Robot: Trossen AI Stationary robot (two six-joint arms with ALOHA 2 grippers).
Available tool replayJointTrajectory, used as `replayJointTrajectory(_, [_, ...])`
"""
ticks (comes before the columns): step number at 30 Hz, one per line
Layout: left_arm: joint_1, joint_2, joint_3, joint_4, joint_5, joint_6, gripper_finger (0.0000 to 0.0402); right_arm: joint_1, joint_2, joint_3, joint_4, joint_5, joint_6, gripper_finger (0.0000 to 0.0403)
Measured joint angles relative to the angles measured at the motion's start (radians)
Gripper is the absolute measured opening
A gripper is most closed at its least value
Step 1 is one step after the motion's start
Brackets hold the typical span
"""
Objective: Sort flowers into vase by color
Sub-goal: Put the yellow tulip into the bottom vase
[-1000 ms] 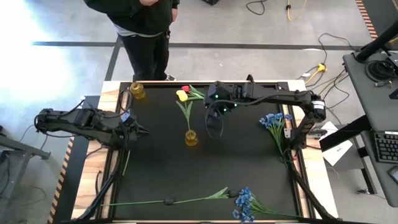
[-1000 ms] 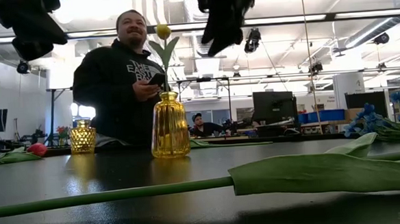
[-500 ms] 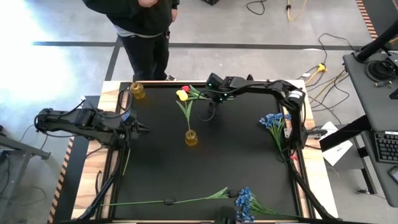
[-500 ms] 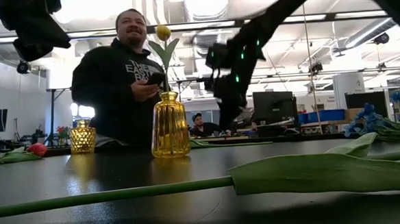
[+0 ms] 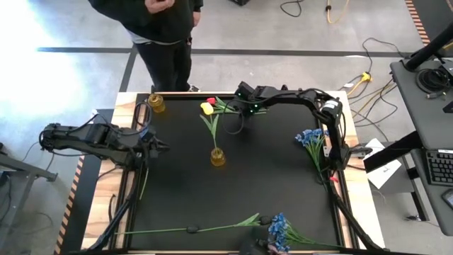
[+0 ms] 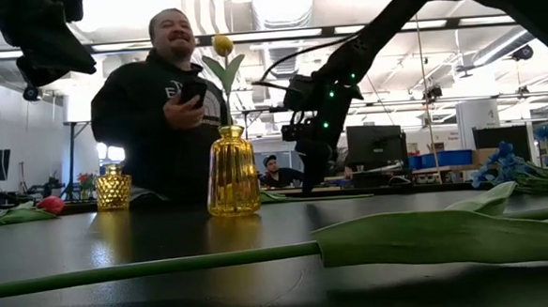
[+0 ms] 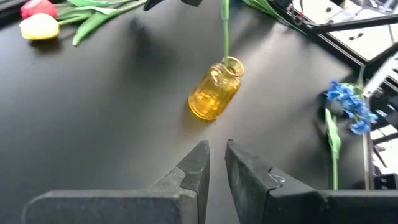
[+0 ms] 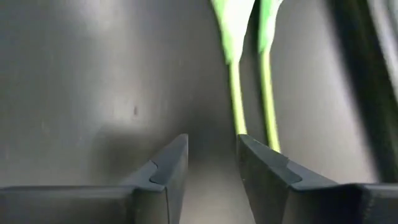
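Green tulip stems (image 8: pixel 249 106) lie just beyond right gripper (image 8: pixel 211 163), fingers narrowly apart, empty: pickup step; next, straddle one stem, close; left gripper (image 7: pixel 214 163) waits, nearly together.

A square table with a black top (image 5: pixel 269 184) and a pale wooden rim carries everything. Near its middle stands an amber glass vase (image 5: pixel 217 157) with a yellow tulip (image 6: pixel 223 45) upright in it. A second, shorter amber vase (image 5: pixel 156 103) sits at the far left corner. Along the far edge lie a yellow tulip (image 5: pixel 207 109) and a red tulip (image 5: pixel 211 101), their heads side by side, stems running right. A bunch of blue blossoms (image 5: pixel 310 138) lies by the right edge. Along the near edge rests a long green stem with a leaf (image 5: pixel 212 226), beside another blue bunch (image 5: pixel 278 230).
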Motion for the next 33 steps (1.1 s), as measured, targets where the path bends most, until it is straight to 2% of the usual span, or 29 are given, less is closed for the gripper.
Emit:
replayJointTrajectory(7, [0.0,0.013,0.0,0.001,-0.019,0.007,0.0042,-0.023,0.041,-0.009,0.035,0.0,-0.002,0.0091])
replayJointTrajectory(16, [0.0,0.021,0.0,0.001,-0.019,0.007,0.0043,-0.025,0.044,-0.005,-0.047,0.001,0.003,0.0015])
replayJointTrajectory(20, [0.0,0.018,0.0,0.002,-0.019,0.007,0.0042,-0.018,0.013,-0.008,-0.175,0.019,0.006,0.001])
replayJointTrajectory(25, [0.0,0.01,0.0,0.009,-0.018,0.008,0.0042,0.003,-0.053,-0.018,-0.429,0.019,0.024,0.0009])
replayJointTrajectory(29, [0.0,0.006,0.0,0.01,-0.019,0.022,0.0042,0.039,-0.124,-0.047,-0.64,-0.021,0.055,0.0009])
replayJointTrajectory(33, [0.0,0.005,0.0,0.01,-0.019,0.042,0.0043,0.11,-0.206,-0.13,-0.706,-0.031,0.071,0.0009])
